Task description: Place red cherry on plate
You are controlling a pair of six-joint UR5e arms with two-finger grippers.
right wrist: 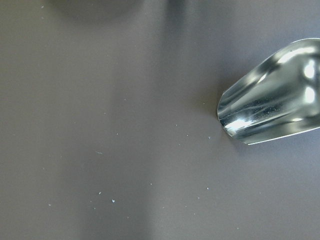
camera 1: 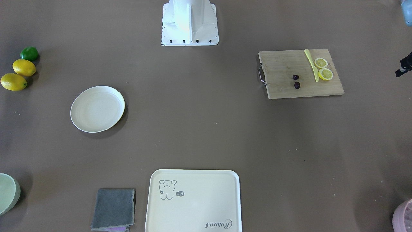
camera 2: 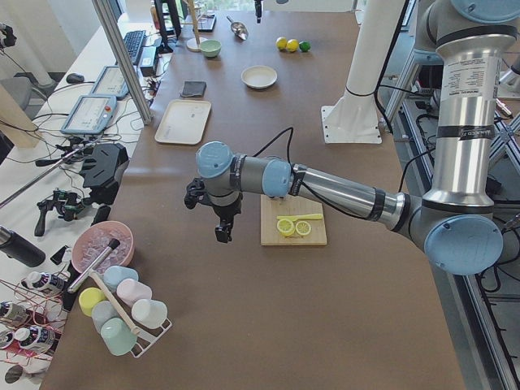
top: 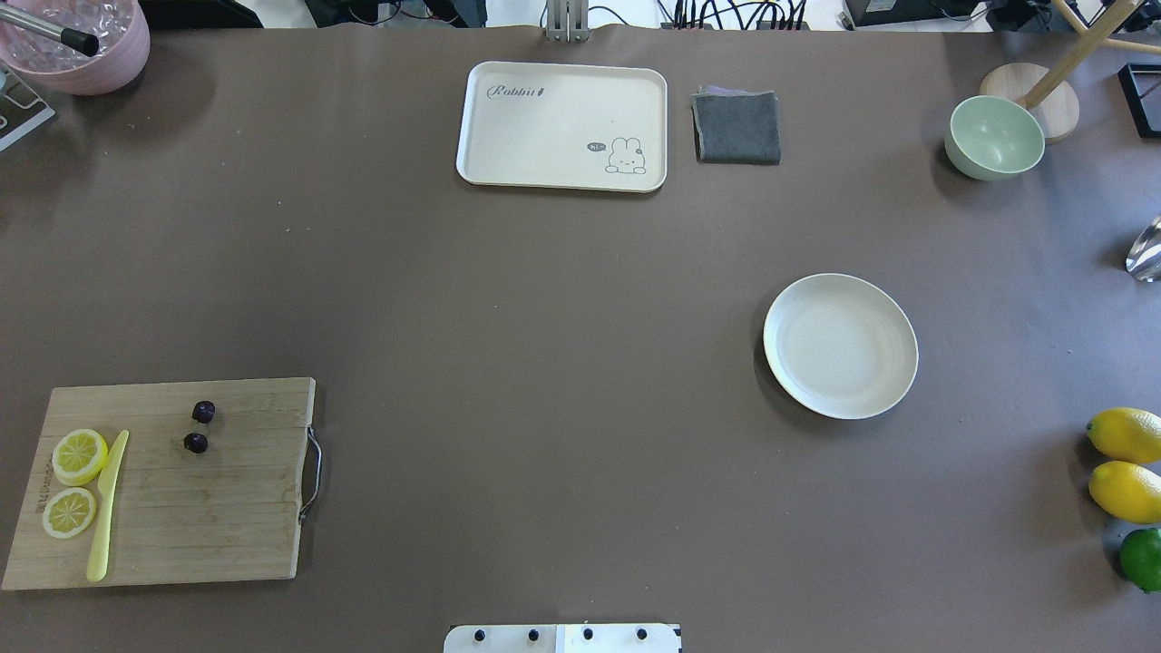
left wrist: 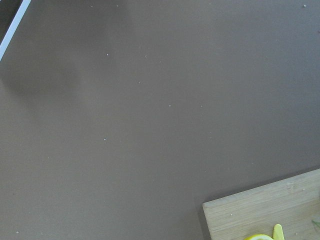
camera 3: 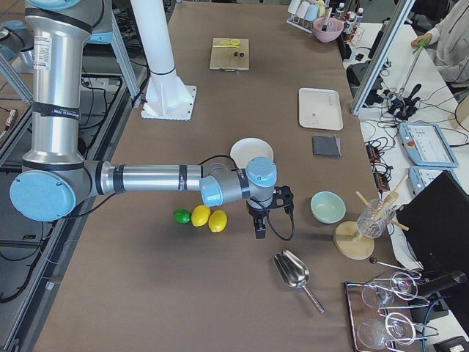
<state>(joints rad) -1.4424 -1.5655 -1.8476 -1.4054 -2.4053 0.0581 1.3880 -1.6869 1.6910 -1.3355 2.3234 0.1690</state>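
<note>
The left end effector, its opening impossible to tell, hangs off the cutting board. The cherry lies inward from it; approach from above and pinch gently.

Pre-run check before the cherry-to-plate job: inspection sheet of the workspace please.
Surface: brown table, a few pale specks.
Job's things: red cherry on the cutting board; plate empty, far across the table.
Clutter: lemon slices and yellow knife on the board; tray, grey cloth, green bowl, lemons, lime, metal scoop.
End effectors: left end effector above the table beside the board; right end effector above the table near the scoop; open or shut cannot be told.
Cables: left wrist cable and right wrist cable, both looped.
Surroundings: pink bowl, cup rack, a person's sleeve.
</note>
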